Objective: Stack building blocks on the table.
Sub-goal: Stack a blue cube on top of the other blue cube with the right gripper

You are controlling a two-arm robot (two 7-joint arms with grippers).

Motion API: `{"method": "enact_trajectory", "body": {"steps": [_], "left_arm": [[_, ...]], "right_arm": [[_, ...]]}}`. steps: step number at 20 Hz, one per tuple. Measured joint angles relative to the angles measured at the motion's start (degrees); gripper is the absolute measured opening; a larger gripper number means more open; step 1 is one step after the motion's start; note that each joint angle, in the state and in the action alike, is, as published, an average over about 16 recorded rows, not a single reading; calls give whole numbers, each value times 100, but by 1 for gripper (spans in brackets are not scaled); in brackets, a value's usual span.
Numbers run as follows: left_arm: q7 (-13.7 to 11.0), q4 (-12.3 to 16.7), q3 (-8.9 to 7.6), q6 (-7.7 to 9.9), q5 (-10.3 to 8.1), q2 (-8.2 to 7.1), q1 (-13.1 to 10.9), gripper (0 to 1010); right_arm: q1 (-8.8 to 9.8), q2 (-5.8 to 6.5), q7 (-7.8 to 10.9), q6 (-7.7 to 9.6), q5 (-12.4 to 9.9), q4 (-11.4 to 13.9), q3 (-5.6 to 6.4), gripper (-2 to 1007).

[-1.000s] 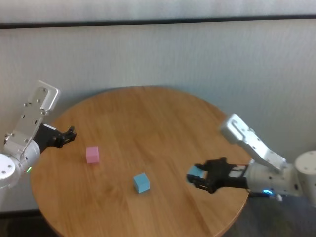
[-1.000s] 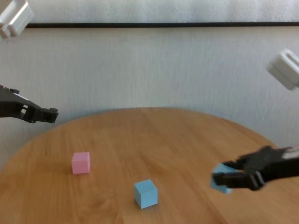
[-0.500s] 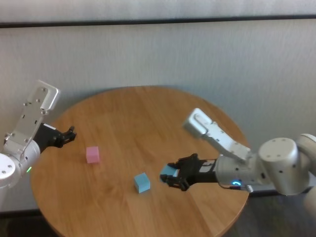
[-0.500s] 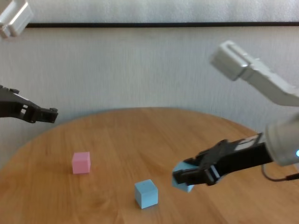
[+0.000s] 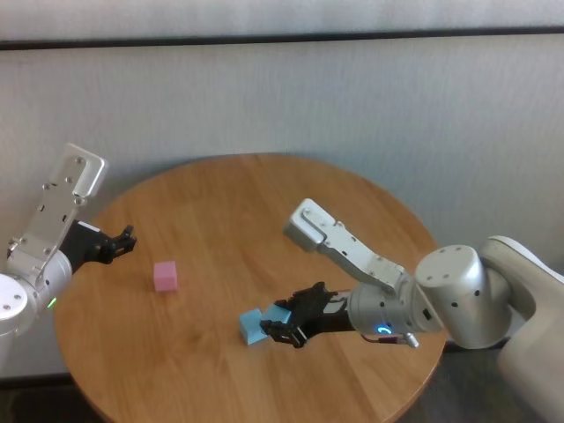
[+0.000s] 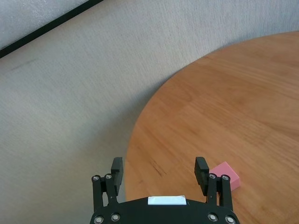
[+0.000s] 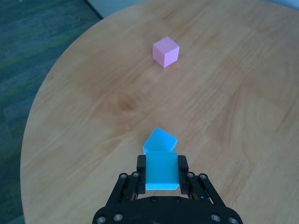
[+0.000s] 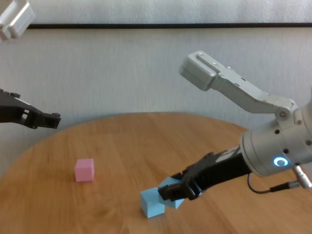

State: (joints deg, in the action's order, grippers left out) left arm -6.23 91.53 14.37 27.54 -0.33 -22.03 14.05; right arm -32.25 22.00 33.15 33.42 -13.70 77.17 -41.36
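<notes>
Beneath both grippers, round wooden tabletop (image 5: 264, 203). Right gripper (image 7: 161, 173) clamped on a light blue block (image 7: 161, 169), just beside and slightly above the second blue block (image 7: 159, 140) lying ahead of it. Left gripper (image 6: 159, 169) wide apart, idle over the edge, pink block (image 6: 225, 174) just beside one finger.

Count: 3 building blocks, two light blue cubes (image 5: 252, 327) (image 7: 161, 170) plus one pink cube (image 5: 165, 275), on one round table (image 5: 264, 220).

Held blue cube (image 8: 173, 194) (mostly masked by right fingers (image 8: 187, 187)) overlaps the resting blue cube (image 8: 151, 203).
</notes>
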Motion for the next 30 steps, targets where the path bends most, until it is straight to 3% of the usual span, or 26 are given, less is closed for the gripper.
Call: {"method": "enact_trajectory", "body": {"steps": [5, 14, 30], "left_arm": [[0, 0, 0, 0, 0, 0, 0, 1002], [0, 0, 0, 0, 0, 0, 0, 1002], [0, 0, 0, 0, 0, 0, 0, 1003]], "right_arm": [[-20, -191, -142, 144, 79, -23, 20, 370], [-43, -445, -290, 238, 232, -160, 81, 370], [-76, -693, -280, 321, 402, -373, 211, 370]]}}
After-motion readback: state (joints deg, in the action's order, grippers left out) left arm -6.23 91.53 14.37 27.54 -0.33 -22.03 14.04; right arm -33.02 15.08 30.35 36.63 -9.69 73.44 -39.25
